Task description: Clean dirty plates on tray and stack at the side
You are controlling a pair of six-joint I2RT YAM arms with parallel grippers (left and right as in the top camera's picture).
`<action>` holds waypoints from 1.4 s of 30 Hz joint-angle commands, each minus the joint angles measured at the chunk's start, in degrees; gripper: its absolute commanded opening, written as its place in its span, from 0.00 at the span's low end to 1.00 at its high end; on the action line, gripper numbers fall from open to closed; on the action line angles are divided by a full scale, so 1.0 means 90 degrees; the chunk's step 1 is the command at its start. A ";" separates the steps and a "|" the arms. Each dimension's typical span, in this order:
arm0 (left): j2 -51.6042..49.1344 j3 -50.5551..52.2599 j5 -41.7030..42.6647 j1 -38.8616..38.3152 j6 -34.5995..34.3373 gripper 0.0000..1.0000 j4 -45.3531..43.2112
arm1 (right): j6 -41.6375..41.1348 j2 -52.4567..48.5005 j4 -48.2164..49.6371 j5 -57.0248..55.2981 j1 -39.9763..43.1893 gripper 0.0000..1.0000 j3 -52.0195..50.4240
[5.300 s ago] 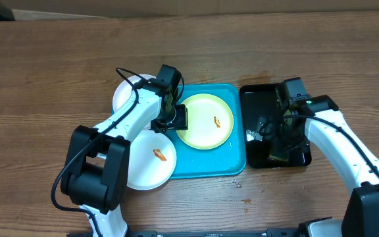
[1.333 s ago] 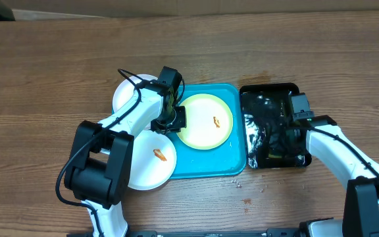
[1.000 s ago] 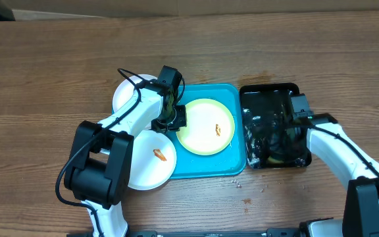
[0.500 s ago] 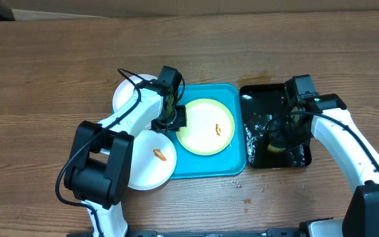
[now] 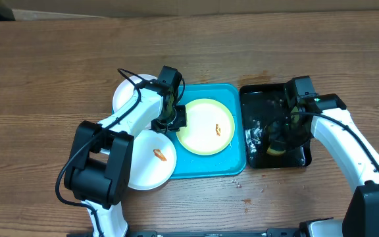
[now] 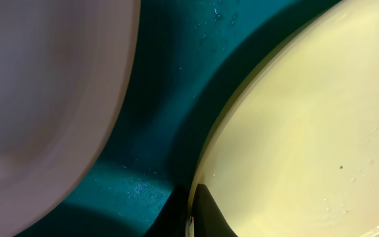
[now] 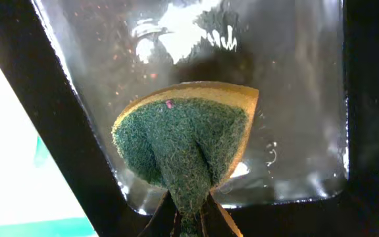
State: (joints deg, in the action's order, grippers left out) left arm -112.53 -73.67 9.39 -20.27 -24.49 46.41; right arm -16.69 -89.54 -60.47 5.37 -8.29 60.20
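Grippers both clamped tight: the left gripper (image 5: 174, 118) pinches the left edge of the round white plate with a light green rim (image 5: 202, 128), which lies in the large turquoise-blue rectangular plastic tray (image 5: 206, 166) with an orange-brown smear right of its centre. Across the way, the right gripper (image 7: 189, 214) squeezes a folded green-and-yellow scouring sponge (image 7: 183, 138) above the wet floor of the smaller black tray (image 5: 268, 92). To the left, a smeared plain white plate (image 5: 147, 168) overlaps the turquoise tray's front rim, and a second plain white plate (image 5: 124, 95) sits on the tray's top-left corner, partly under the left arm.
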 commanded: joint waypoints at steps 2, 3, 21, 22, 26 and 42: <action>-0.0068 0.0019 -0.0092 -0.0041 -0.0002 0.04 -0.0049 | 0.0019 0.0053 0.0170 -0.0199 0.0007 0.04 0.0112; -0.0068 0.0019 -0.0090 -0.0041 -0.0002 0.04 -0.0066 | 0.0022 0.0053 0.0168 -0.0199 0.0007 0.04 0.0129; -0.0068 0.0019 -0.0117 -0.0044 -0.0571 0.04 -0.0325 | 0.0029 0.0053 -0.0102 -0.0046 0.0000 0.04 0.0510; -0.0068 0.0019 -0.0117 -0.0044 -0.0593 0.04 -0.0316 | 0.0029 0.0053 -0.0204 0.0041 0.0000 0.04 0.0583; -0.0068 0.0019 -0.0512 -0.0044 -0.0765 0.04 -0.0192 | 0.0027 0.0053 -0.0296 0.0325 -0.0002 0.04 0.0891; -0.0068 0.0019 -0.0707 -0.0044 -0.1093 0.04 -0.0107 | 0.0554 0.0053 0.0685 0.0699 -0.1124 0.04 0.1115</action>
State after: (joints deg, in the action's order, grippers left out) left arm -112.53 -73.80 6.42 -20.56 -32.69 45.04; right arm -13.50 -89.54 -56.53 9.04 -15.05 68.73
